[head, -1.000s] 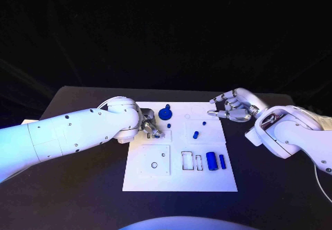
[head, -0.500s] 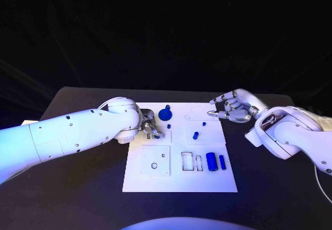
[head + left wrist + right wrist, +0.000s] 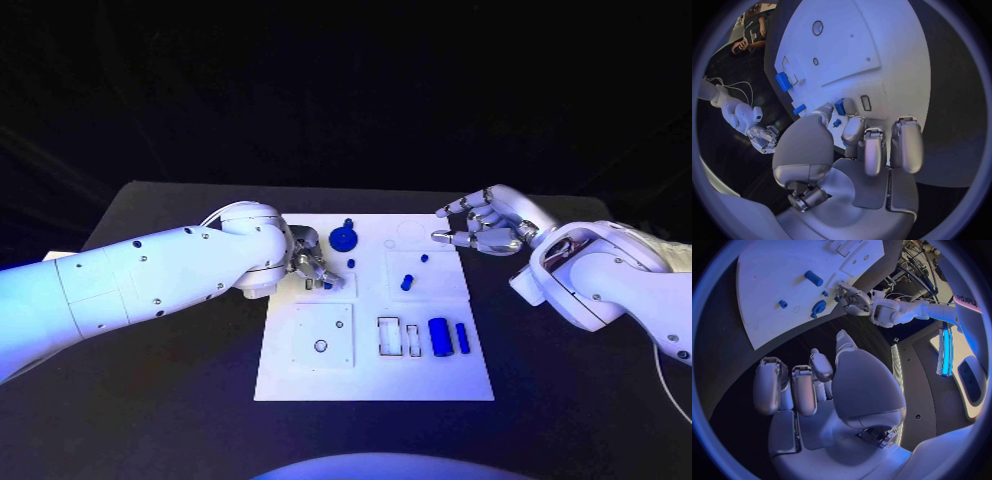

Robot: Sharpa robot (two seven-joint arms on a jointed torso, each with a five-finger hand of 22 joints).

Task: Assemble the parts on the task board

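2 hands, left hand (image 3: 310, 266) pinching small blue part (image 3: 840, 106) over task board (image 3: 368, 370), right hand (image 3: 483, 226) empty, fingers apart.

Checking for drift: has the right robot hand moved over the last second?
No. The right robot hand sits by the task board's far right corner as before.

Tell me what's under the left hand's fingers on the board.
The left hand holds its fingers over the task board; in the left wrist view a small blue part sits at the fingertips. Anything beneath the palm is covered.
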